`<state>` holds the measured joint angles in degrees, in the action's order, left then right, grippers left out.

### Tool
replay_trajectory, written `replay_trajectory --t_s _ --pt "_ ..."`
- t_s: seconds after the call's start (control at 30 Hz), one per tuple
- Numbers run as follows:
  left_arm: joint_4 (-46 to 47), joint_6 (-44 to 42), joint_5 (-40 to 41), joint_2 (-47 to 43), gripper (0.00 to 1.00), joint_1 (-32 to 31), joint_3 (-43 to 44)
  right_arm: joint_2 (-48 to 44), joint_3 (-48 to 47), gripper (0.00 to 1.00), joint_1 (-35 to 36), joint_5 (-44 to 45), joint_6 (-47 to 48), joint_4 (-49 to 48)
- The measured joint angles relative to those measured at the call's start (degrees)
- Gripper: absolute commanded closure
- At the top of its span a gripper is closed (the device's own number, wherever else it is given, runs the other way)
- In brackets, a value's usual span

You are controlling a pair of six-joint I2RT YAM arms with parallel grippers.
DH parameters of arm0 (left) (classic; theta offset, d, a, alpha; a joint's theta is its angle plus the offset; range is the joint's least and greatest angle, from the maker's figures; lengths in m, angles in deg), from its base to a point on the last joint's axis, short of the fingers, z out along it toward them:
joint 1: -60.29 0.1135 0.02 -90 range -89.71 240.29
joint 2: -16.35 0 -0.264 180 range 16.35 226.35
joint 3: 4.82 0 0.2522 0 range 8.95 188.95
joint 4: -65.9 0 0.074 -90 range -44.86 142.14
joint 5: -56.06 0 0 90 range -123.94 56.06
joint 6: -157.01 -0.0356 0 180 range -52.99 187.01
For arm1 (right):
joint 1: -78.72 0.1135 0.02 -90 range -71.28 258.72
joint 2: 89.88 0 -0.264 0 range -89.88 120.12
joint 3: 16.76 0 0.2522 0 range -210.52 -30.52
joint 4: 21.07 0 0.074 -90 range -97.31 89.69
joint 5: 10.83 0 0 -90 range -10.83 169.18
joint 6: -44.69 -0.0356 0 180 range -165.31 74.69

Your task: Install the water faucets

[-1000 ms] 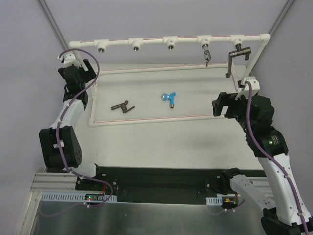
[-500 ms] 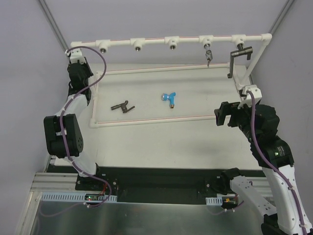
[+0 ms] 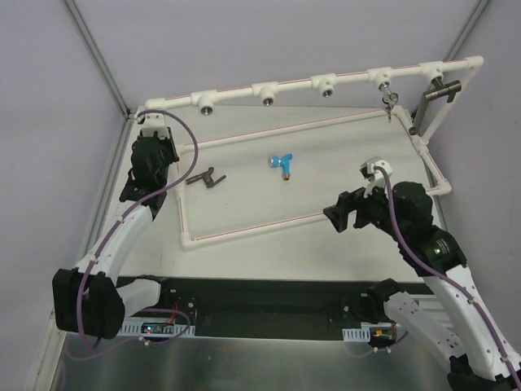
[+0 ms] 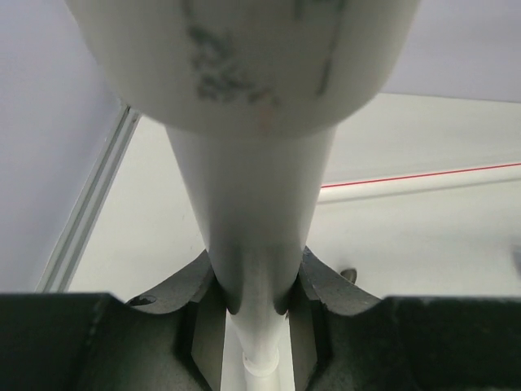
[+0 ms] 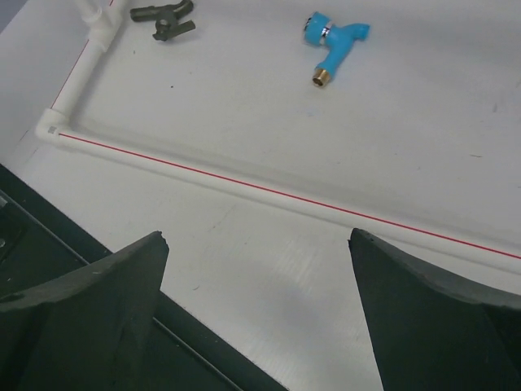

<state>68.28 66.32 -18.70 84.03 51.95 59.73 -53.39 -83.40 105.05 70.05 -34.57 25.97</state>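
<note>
The dark grey faucet and the blue-handled faucet lie loose on the table inside the white pipe frame. My left gripper is shut on the frame's left upright pipe, one finger pressed to each side. My right gripper hangs open and holds nothing, over the table just in front of the frame's near rail, well short of the blue faucet.
The frame sits skewed, its right end farther back. Several threaded sockets line its top rail. Two fittings hang at the right end: a small one and a dark lever one. A dark base strip borders the near edge.
My left gripper closed on the frame's left pipe and dragged it; the whole frame swung, left end rightward and nearer, right end rightward. My right arm moved left, toward the near rail.
</note>
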Motion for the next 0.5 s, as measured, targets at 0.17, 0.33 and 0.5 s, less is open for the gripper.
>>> replay_trajectory --t_s 0.17,0.33,0.5 --pt "-2.86 0.7 1.73 -10.82 1.0 0.39 -8.92 10.47 -1.18 0.04 4.68 -0.87 -1.9 -2.6" --pt "-4.94 1.09 2.86 -19.32 1.0 0.55 -14.19 21.4 -3.08 0.04 11.23 2.71 -2.16 -5.75" --pt "-10.08 2.21 2.89 -24.06 1.0 0.55 -14.73 25.53 -3.02 0.04 15.56 3.89 -3.34 -10.08"
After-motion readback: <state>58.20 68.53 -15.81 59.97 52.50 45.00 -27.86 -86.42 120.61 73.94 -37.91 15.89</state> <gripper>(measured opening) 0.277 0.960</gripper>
